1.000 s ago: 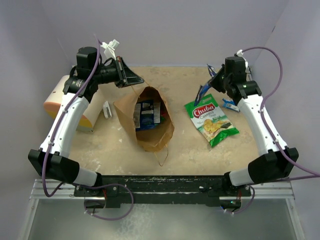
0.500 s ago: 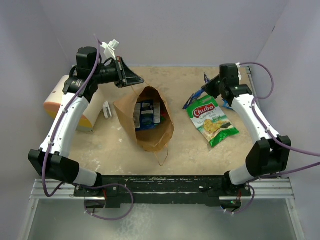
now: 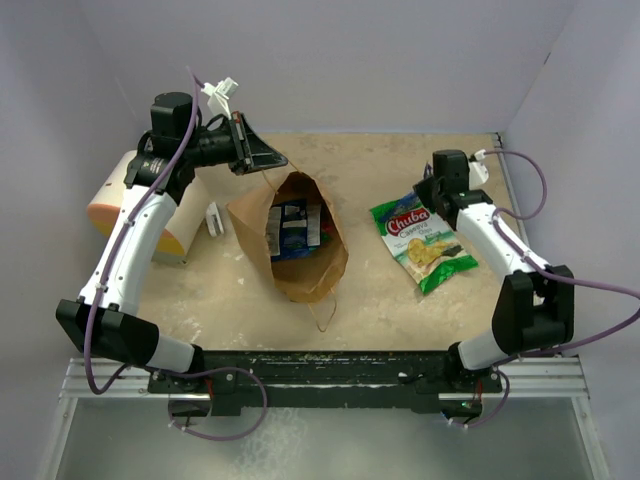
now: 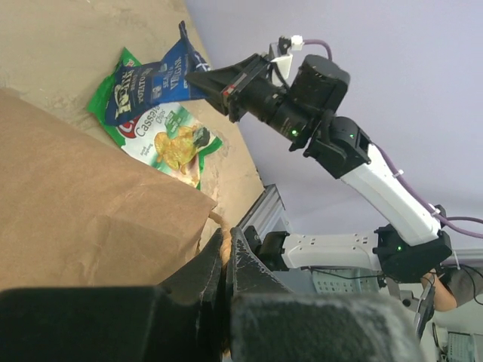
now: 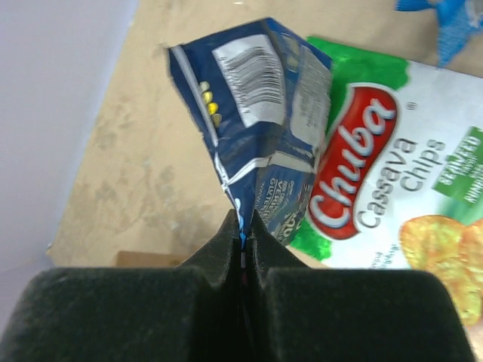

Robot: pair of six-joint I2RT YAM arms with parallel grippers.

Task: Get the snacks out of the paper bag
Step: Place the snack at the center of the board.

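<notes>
Far left: a cream cylinder with an orange end and a small white block sit on the sandy tabletop. Neither is a task item. Both are left of the bag, beside the left arm.

Centre: the tall brown kraft paper bag has its mouth facing up, thin handle on the near side. The left gripper is at its far rim, jaws closed. Wrist view shows twisted cord running into the finger gap, so it looks pinched on the far handle. My read: it's there to keep the mouth spread and stop the bag tipping. The dark packets inside the bag are visible, so the job isn't done.

Right of the bag: the right gripper is clamped on one corner of a dark blue crinkly foil packet with a barcode. The packet is out of the bag, over the far-left corner of the green-white foil packet of cassava chips, which lies flat on the tabletop. Can't tell if the two touch. A small blue foil packet lies just beyond the green-white one.

Room:
- Bare strip between bag and green-white packet, and more bare tabletop far of both. Either looks fine as a drop spot.
- The right wall is close behind the right arm, so not much swing that way.
- The left arm's hold is on the thin cord handle only. A tug from a packet snagging the rim could tear it or pull it free.
</notes>
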